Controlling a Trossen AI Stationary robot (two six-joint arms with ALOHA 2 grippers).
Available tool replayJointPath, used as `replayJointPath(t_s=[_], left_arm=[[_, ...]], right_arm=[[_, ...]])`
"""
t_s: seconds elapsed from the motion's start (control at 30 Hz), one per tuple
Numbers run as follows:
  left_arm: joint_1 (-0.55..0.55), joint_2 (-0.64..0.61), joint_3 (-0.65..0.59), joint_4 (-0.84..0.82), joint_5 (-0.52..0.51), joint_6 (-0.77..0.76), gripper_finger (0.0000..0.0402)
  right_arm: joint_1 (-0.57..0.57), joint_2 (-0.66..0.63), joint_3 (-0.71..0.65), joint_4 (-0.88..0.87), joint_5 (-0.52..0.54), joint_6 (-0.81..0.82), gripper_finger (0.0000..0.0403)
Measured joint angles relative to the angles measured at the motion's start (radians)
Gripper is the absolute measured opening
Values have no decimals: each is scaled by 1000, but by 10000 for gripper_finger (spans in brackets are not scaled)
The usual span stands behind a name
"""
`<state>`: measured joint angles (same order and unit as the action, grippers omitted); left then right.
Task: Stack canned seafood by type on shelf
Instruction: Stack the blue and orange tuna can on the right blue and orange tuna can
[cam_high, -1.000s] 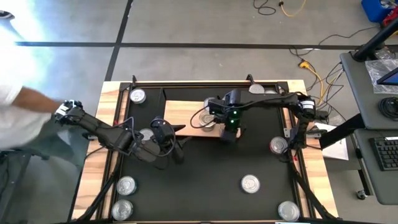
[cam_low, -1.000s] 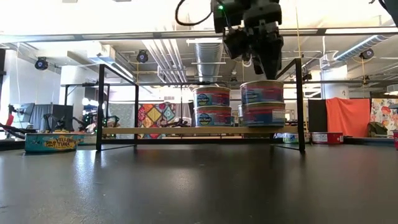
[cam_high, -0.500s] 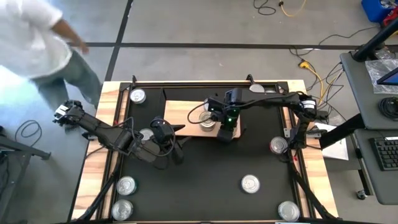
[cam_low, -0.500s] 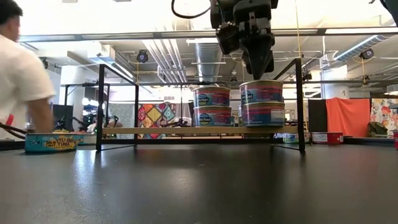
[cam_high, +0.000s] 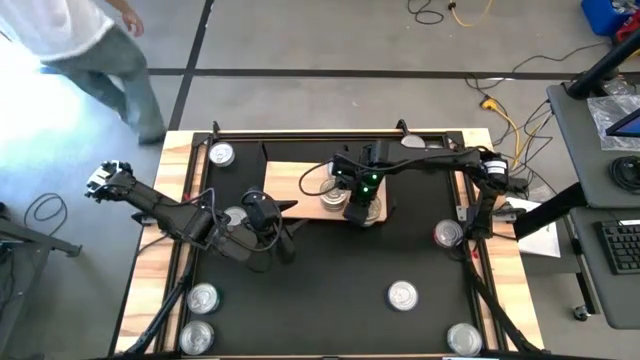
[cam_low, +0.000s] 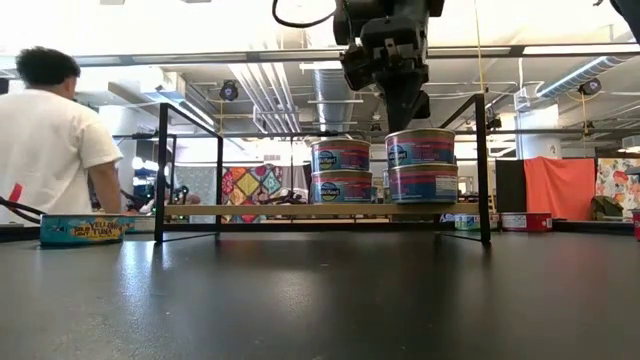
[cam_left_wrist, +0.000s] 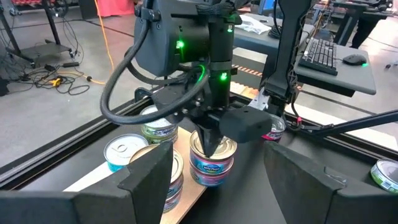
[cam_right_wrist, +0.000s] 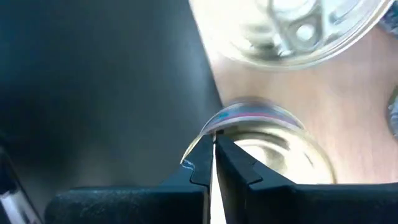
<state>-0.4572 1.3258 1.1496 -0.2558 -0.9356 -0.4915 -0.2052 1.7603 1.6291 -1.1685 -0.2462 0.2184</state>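
Above the light-wood shelf board with thin black frame ends, the right gripper is hovering with its two dark fingers pressed together, holding nothing, its tip just over the front two-high stack of short round tins with pink-and-blue labels. Compared with a second ago, it is sitting slightly further left in the low view, now over that stack's left part rather than its right edge. A second two-high stack of like tins is standing just beside it on the shelf. The left gripper is waiting over the black mat, near the shelf's left end, fingers standing apart around nothing; it is staying where it was. Loose silver-topped tins are lying scattered on the mat, well apart from the shelf. A person in a white shirt is standing beyond the table, having moved since the earlier frames.
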Motion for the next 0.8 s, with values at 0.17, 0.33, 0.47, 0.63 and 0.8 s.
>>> replayJointPath(t_s=[0.17, 0.33, 0.47, 0.63, 0.8], left_arm=[[0, 0, 0, -1, 0, 0, 235], [0, 0, 0, -2, 0, 0, 235], [0, 0, 0, -2, 0, 0, 235], [0, 0, 0, -1, -6, 3, 235], [0, 0, 0, -6, -8, 3, 235]], right_arm=[[-14, 0, 0, 2, 63, 19, 9], [-16, -13, 0, -10, 28, 18, 9], [-15, -14, 0, -7, -41, 8, 9], [-17, 10, 0, 4, -6, 8, 9], [-27, 13, 0, 6, 66, 27, 9]])
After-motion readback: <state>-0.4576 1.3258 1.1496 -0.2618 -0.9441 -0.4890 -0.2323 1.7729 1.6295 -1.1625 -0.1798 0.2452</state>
